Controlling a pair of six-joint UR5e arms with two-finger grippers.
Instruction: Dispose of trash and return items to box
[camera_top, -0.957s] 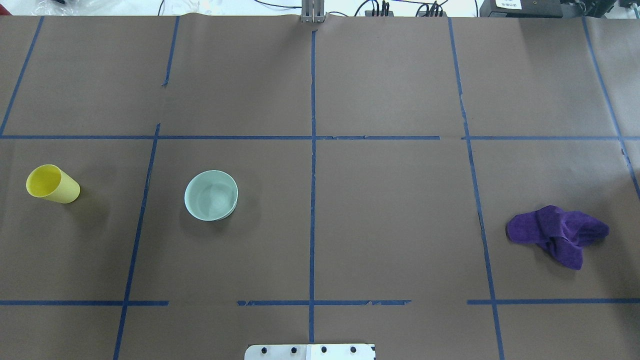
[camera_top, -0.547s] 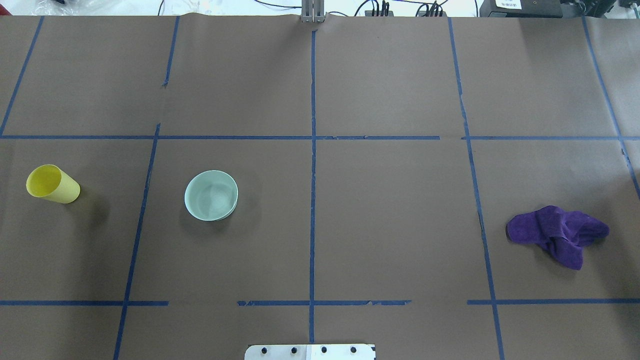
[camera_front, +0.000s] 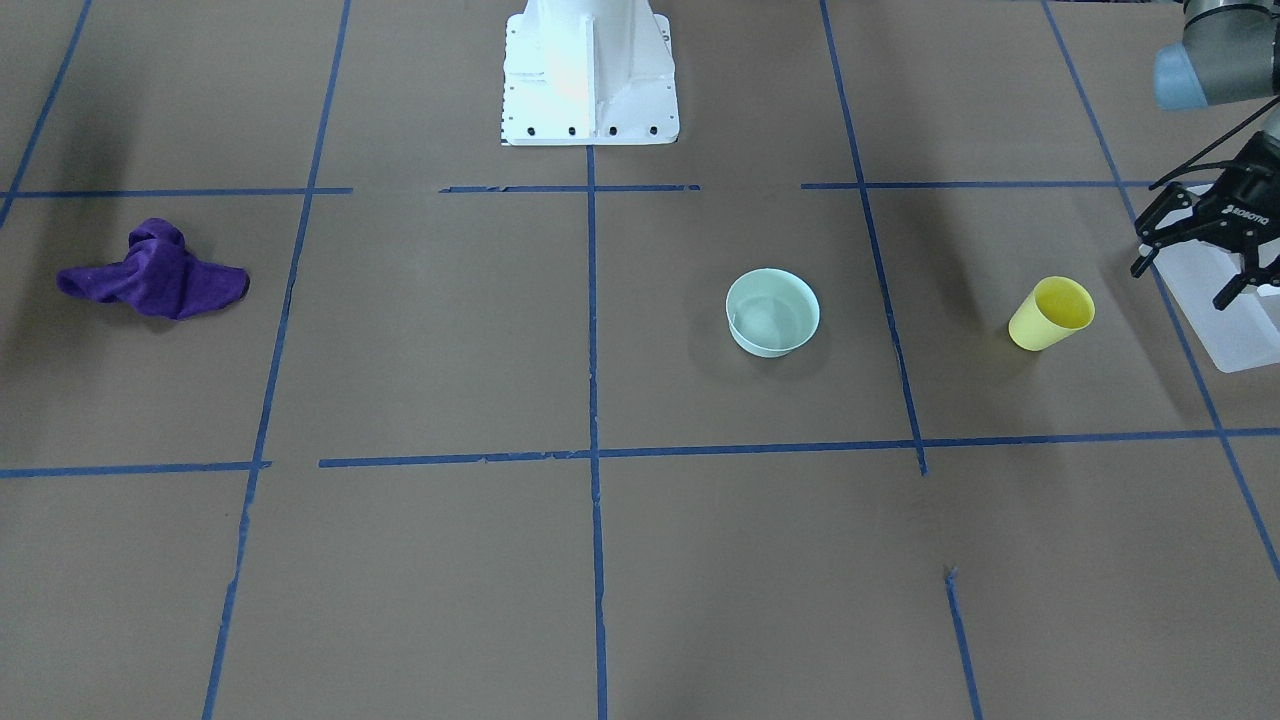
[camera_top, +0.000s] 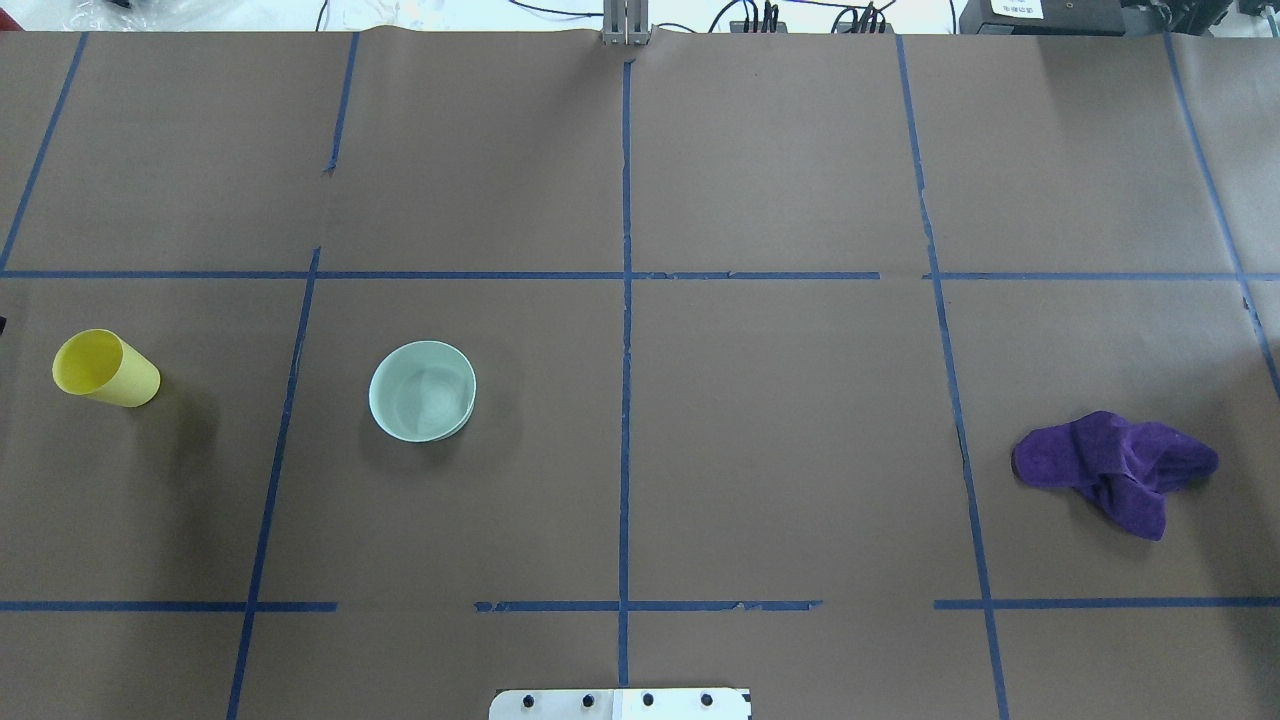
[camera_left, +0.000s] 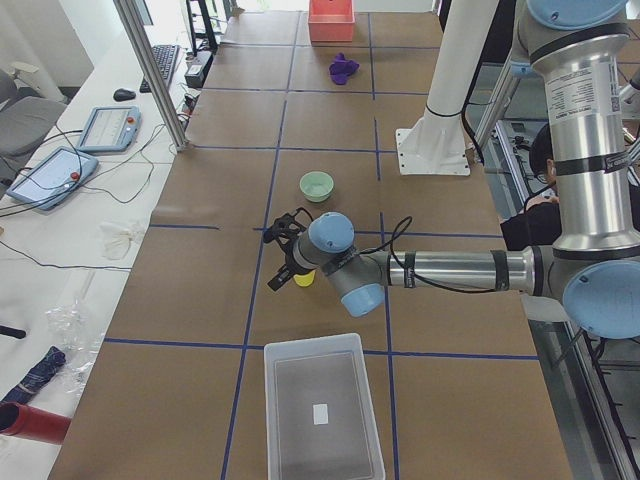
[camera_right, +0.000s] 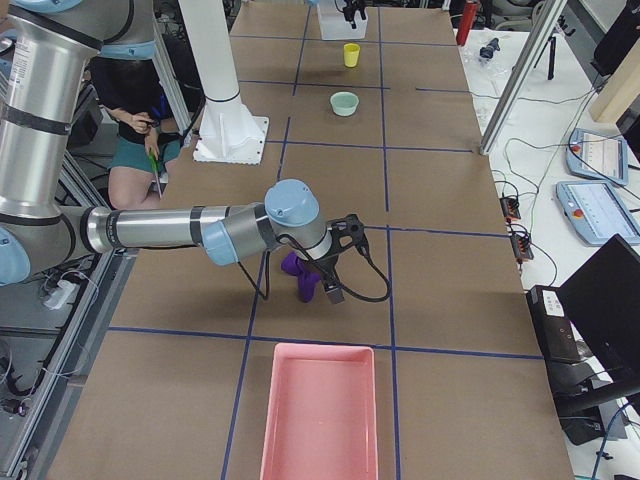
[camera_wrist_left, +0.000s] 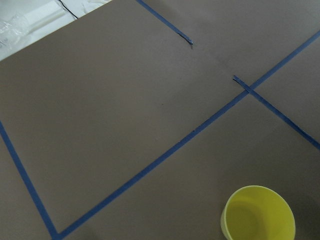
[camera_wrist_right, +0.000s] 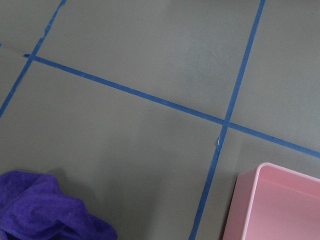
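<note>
The yellow cup (camera_front: 1050, 313) stands upright on the brown table, also in the overhead view (camera_top: 105, 368) and the left wrist view (camera_wrist_left: 258, 215). The mint-green bowl (camera_front: 772, 312) sits upright, apart from it toward the table's middle (camera_top: 422, 390). My left gripper (camera_front: 1180, 285) is open and empty, in the air between the cup and the translucent white box (camera_left: 322, 405). The box also shows partly in the front-facing view (camera_front: 1240, 330). My right gripper (camera_right: 335, 285) hovers by the purple cloth (camera_right: 298, 270); it is open.
The crumpled purple cloth (camera_top: 1115, 470) lies on the robot's right side of the table. A pink tray (camera_right: 320, 415) sits at the table's end beyond it (camera_wrist_right: 272, 205). The white robot base (camera_front: 588, 70) stands at the near middle edge. Blue tape lines grid the table.
A small dark sliver has appeared at the overhead view's left edge, beside the cup. The cup, the bowl and the cloth have not moved.
</note>
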